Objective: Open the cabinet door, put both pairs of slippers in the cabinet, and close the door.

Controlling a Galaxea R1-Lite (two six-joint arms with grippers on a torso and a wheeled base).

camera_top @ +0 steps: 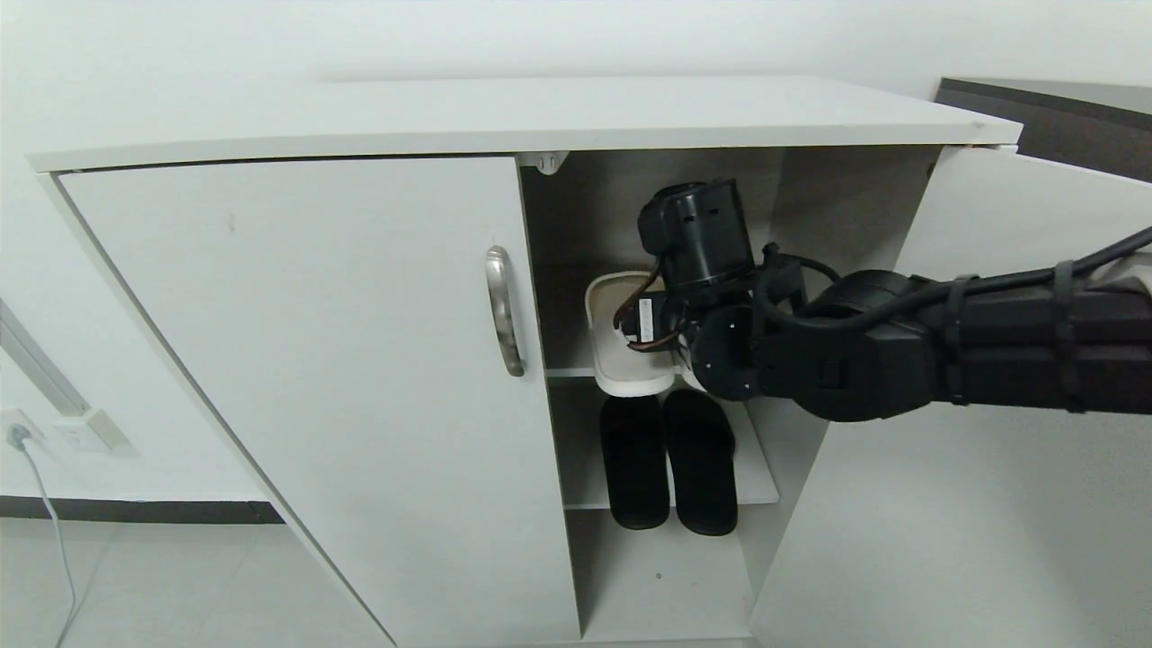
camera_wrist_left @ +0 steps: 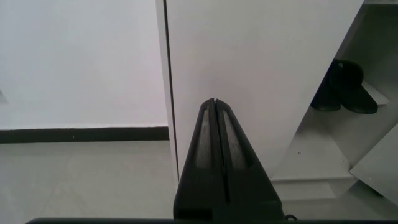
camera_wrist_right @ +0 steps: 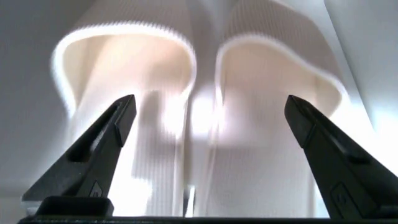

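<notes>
Inside open cabinet [camera_top: 540, 117]: white slippers [camera_top: 621, 373] on upper shelf [camera_top: 569, 372], black slippers [camera_top: 670, 468] on shelf below. Right gripper [camera_wrist_right: 210, 99] spread wide at white pair. Left gripper [camera_wrist_left: 214, 102] pressed closed, outside, facing closed left door [camera_top: 297, 360].

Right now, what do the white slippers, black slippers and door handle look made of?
White slippers: fine ribbing, probably soft knit or foam.
Black slippers: smooth matte, likely rubber or foam.
Handle: silvery sheen with highlights, likely brushed metal.
</notes>
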